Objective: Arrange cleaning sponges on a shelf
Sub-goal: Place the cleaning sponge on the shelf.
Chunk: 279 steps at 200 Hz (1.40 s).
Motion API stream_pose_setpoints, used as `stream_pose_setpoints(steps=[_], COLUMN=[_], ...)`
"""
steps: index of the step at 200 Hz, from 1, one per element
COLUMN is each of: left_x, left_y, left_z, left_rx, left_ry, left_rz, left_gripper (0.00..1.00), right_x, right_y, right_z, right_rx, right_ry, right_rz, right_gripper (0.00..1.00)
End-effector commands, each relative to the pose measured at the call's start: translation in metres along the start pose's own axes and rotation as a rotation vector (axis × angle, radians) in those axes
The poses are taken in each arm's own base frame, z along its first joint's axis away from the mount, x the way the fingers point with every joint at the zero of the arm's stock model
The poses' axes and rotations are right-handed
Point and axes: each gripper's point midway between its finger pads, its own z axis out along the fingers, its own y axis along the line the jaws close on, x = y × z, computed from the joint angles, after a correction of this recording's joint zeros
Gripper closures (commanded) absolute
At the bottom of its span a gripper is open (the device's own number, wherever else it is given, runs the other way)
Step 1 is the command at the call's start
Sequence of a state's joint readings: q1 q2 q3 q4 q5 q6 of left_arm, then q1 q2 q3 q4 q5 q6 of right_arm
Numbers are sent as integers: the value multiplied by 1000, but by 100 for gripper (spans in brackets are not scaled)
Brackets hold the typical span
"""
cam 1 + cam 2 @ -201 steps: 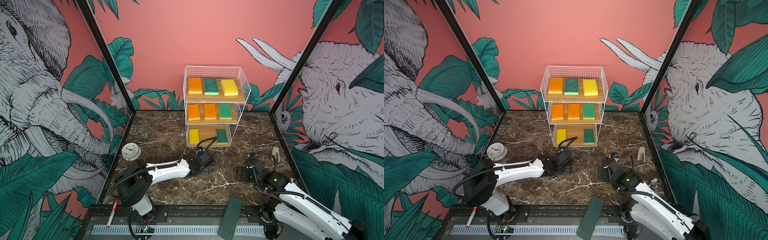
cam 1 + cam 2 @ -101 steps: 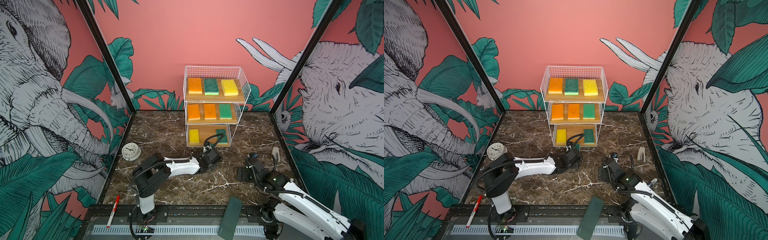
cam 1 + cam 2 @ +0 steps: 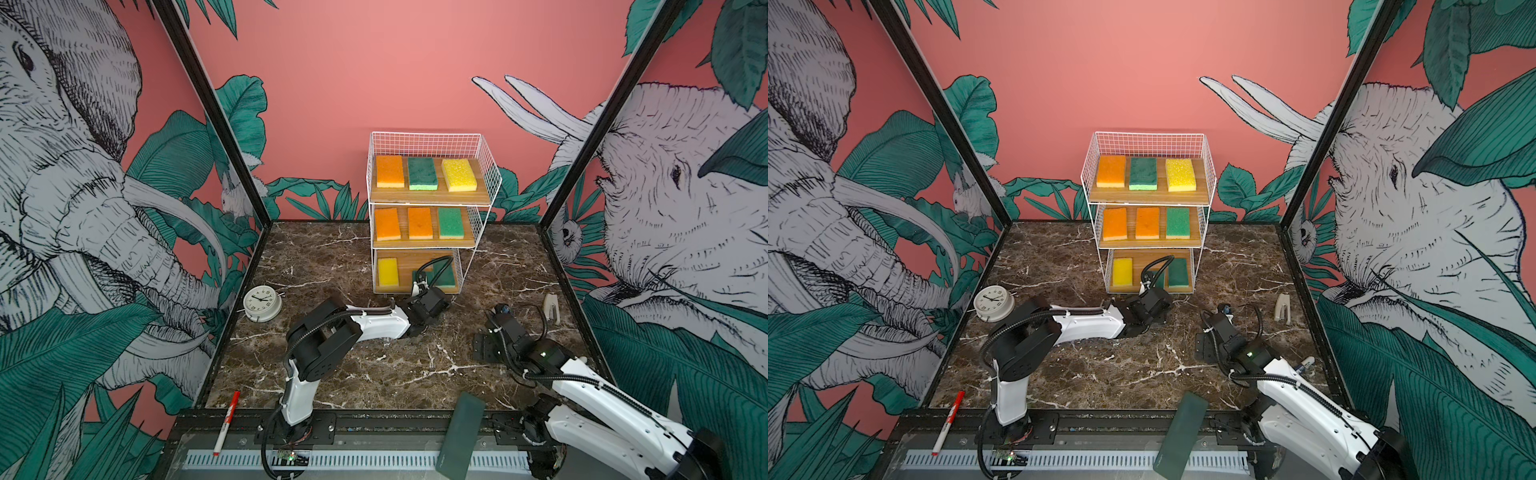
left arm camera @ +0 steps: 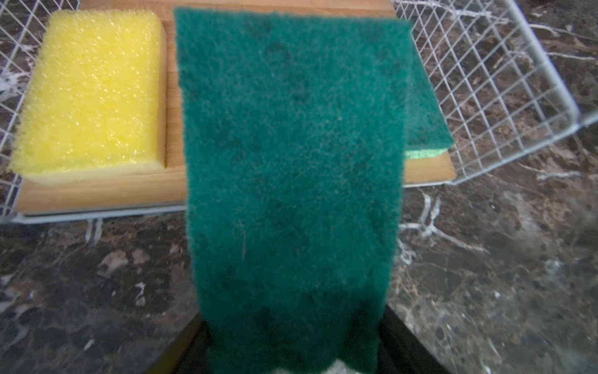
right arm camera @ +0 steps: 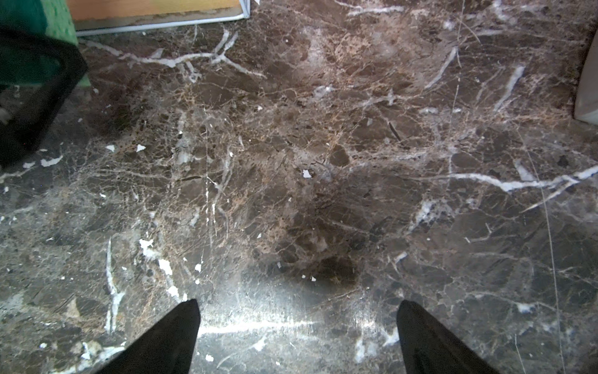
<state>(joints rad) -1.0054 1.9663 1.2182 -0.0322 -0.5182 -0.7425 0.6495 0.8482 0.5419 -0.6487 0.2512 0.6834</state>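
Note:
The white wire shelf (image 3: pixel 424 134) stands at the back of the marble table. Its top board holds orange, green and yellow sponges, and its middle board two orange and a green. On the bottom board (image 4: pixel 97 191) lie a yellow sponge (image 4: pixel 90 94) at one end and a green sponge (image 4: pixel 424 119) at the other. My left gripper (image 3: pixel 426 297) is shut on another green sponge (image 4: pixel 291 178), scouring face up. It reaches over the board's front edge, between those two. My right gripper (image 5: pixel 297 304) hangs open and empty above bare marble, right of the shelf.
A white clock (image 3: pixel 262 303) lies at the table's left edge and a white stapler (image 3: pixel 551 307) at its right edge. A red marker (image 3: pixel 226 422) and a dark grey-green slab (image 3: pixel 461 432) rest on the front rail. The shelf's wire sides flank the bottom board.
My left arm has stretched forward and right, carrying the green sponge up to the bottom tier. The right arm has not moved.

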Motion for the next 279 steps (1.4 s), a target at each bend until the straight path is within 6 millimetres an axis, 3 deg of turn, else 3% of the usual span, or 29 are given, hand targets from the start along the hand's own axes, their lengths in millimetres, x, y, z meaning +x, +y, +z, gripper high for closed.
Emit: stream_pose_setpoints(steps=[1, 105, 279], left_x=[-21, -37, -49], left_y=[-4, 3, 6], left_z=[-1, 7, 14], left_rx=[-10, -76, -93], left_ry=[-58, -130, -156], left_rz=[-9, 24, -74], left_gripper=[33, 33, 33], right_x=[-16, -9, -8], right_y=[5, 7, 11], right_z=[-7, 0, 4], right_rx=[-13, -23, -42], right_ry=[-42, -14, -9], right_rz=[7, 18, 13], right_gripper=[2, 3, 3])
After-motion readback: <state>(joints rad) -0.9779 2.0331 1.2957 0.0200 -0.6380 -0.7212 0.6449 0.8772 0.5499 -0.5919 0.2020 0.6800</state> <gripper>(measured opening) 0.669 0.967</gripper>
